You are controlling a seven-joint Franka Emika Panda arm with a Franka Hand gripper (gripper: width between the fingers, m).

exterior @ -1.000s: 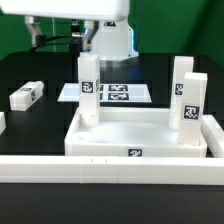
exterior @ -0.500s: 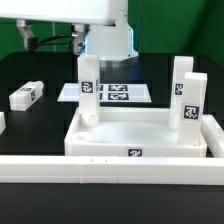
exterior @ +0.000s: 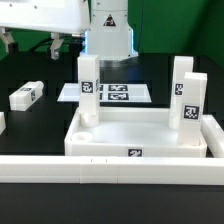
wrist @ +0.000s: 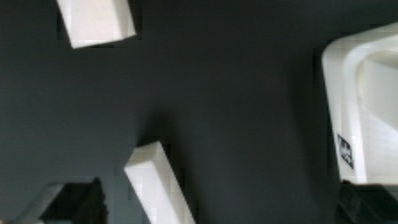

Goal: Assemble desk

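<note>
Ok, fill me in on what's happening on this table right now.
A desk is being put together. The desk top lies with its sockets facing up, and three legs stand upright in it. A fourth leg lies loose on the table toward the exterior view's left. The arm is raised behind; nothing shows in its grasp.

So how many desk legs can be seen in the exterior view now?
4. Two stand upright in the desk top's far corners: one toward the view's left, one right. One lies on the table at left. Another stands upright in the near right corner. None seem hidden.
</note>
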